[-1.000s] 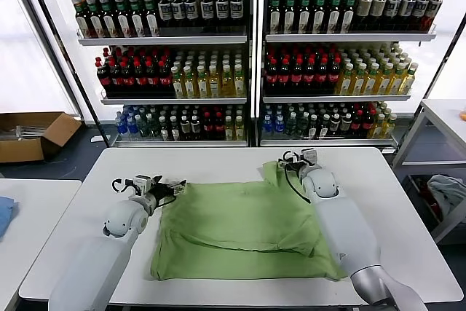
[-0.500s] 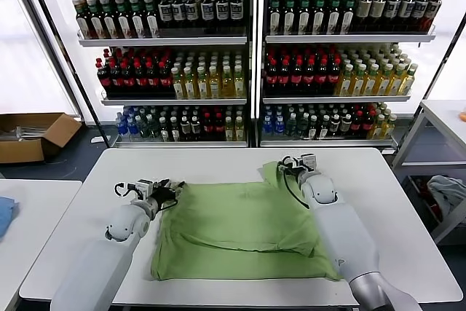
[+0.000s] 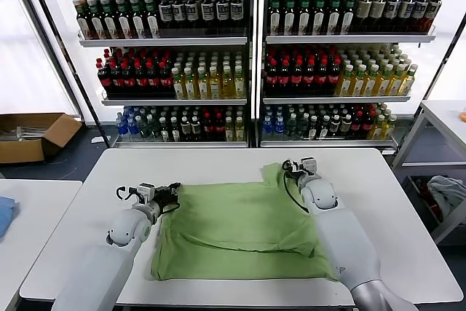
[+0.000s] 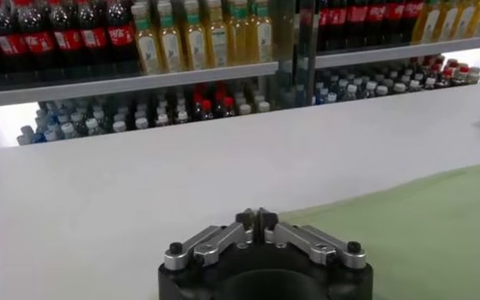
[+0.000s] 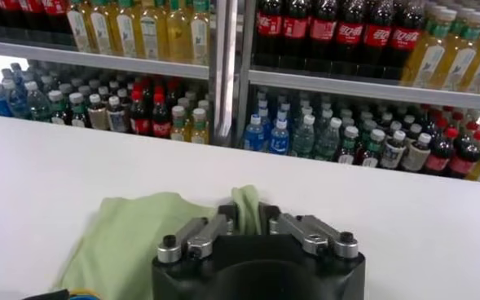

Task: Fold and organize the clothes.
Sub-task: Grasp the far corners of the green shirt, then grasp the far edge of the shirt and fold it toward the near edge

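While the light green shirt [image 3: 244, 231] lay spread across the middle of the white bench [image 3: 408, 202], both arms reached in over its far corners. The left gripper [image 3: 172, 193] sat at the shirt's far left edge with its jaws closed together; in the left wrist view [image 4: 257, 218] the fingers met, the green cloth starting just beside them, and whether any fabric was pinched between them could not be told. The right gripper [image 3: 290, 168] was at the far right corner, where a flap of cloth stood up, and its jaws were shut on a fold of the shirt [image 5: 244, 205] that rose between the fingers in the right wrist view [image 5: 245, 213]. Beyond both sets of jaws bare bench ran on to the far edge, and wide bare strips lay outward of each gripper. The shirt's near hem lay close to the bench's near edge. Past the far edge stood shelves [image 3: 251, 38] packed with rows of bottles [image 3: 302, 67]. An open cardboard box [image 3: 33, 135] sat on the floor well out from the left jaws.
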{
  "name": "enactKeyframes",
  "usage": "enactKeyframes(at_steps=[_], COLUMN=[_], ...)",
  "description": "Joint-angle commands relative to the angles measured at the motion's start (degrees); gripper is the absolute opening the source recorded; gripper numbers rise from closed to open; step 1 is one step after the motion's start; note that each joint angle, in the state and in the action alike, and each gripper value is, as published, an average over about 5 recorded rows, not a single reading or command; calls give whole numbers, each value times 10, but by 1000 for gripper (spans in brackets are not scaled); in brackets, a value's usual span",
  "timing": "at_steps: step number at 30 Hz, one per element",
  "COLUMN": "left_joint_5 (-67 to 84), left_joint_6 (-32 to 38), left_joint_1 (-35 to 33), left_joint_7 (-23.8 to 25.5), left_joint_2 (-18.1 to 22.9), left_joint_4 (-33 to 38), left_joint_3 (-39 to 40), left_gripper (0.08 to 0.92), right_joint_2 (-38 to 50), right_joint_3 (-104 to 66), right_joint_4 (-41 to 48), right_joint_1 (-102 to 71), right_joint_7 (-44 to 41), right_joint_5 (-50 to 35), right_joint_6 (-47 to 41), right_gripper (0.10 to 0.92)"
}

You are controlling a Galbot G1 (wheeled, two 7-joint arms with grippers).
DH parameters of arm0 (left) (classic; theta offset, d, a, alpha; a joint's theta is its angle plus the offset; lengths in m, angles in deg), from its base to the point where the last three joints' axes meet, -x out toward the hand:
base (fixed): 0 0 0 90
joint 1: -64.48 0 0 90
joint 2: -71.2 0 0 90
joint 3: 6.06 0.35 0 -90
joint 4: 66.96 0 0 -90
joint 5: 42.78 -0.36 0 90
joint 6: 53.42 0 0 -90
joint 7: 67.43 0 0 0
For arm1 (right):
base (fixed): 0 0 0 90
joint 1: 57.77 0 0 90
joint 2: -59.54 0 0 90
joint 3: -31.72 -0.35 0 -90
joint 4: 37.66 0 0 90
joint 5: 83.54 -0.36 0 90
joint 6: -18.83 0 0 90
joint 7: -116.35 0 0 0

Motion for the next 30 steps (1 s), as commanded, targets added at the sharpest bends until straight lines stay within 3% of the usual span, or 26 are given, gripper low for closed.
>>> enactKeyframes(at_steps=[1,4,15,30], left_joint_5=[-4,0,15,2], left_joint_6=[14,29,80,74], left_joint_1=[-20,-14,-18,-131], left_joint_7=[1,-3,-24,-23], left_joint_2=[7,7,7,-18], left_joint_4=[11,14,64,183], left_joint_3=[-6,-10,-21,-54], left_gripper=[96,87,87,87], right_joint_2=[-1,-3,7,58], right_joint_3=[-3,-8,-28,-65], right_joint_4=[-24,-35,-160,-409], right_joint_1=[-16,-20,-51,-202], right_joint_7=[11,19,35,73], right_joint_5=[-4,-9,-40,-90], right_joint_6=[-4,0,4,-18], right_gripper=[154,110,106,106])
